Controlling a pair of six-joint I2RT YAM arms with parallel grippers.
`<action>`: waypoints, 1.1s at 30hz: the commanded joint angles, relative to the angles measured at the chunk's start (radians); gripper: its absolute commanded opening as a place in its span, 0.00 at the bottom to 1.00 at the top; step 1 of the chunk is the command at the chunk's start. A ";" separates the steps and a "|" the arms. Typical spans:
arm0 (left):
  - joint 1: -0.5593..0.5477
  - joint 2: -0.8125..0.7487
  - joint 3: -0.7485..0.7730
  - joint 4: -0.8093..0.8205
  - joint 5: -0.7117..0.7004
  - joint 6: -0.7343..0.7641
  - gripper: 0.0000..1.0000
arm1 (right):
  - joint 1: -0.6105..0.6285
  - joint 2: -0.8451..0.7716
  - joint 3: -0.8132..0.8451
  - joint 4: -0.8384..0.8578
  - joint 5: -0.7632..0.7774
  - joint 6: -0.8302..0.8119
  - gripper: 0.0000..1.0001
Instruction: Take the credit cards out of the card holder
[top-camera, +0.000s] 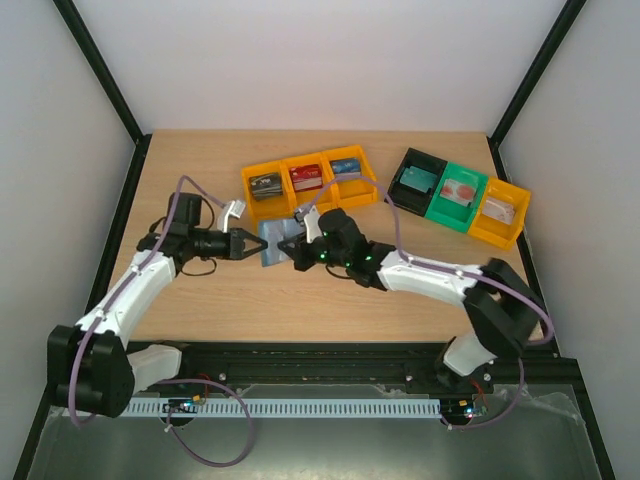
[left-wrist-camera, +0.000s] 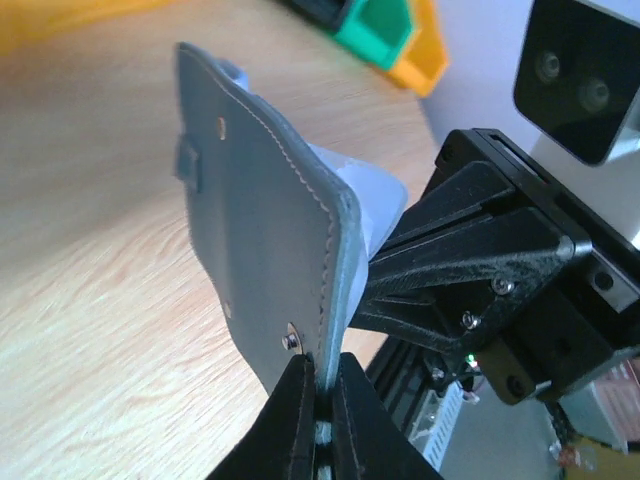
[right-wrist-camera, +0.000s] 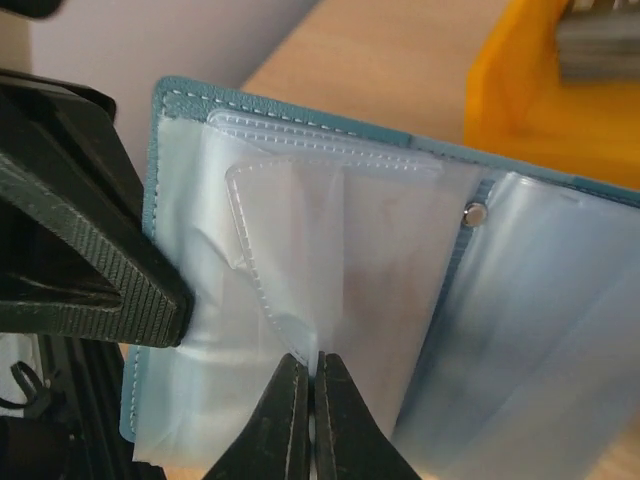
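The teal-blue card holder (top-camera: 278, 243) is held open above the table between both grippers. My left gripper (left-wrist-camera: 320, 385) is shut on the edge of its cover (left-wrist-camera: 260, 230), which stands upright in the left wrist view. My right gripper (right-wrist-camera: 312, 365) is shut on the lower edge of a pale clear inner sleeve (right-wrist-camera: 340, 250). The sleeve has a faint pink tint, and I cannot tell whether a card is inside. Credit cards (top-camera: 307, 178) lie in the bins at the back. In the top view the left gripper (top-camera: 255, 243) and the right gripper (top-camera: 298, 250) face each other.
Three joined yellow bins (top-camera: 360, 190) with cards stand just behind the holder. A black bin (top-camera: 413, 180), a green bin (top-camera: 459, 192) and a yellow bin (top-camera: 500, 210), each with a card, stand at the back right. The left finger (right-wrist-camera: 90, 260) is close beside the right gripper.
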 joint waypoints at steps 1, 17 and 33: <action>-0.008 0.043 -0.096 0.131 -0.139 -0.117 0.07 | -0.008 0.142 -0.040 0.135 -0.103 0.089 0.02; 0.007 0.242 -0.306 0.413 -0.255 -0.156 0.37 | -0.118 0.372 -0.092 0.348 -0.431 0.176 0.02; 0.129 0.197 -0.273 0.369 -0.282 -0.148 0.52 | -0.127 0.278 -0.104 0.319 -0.600 0.128 0.02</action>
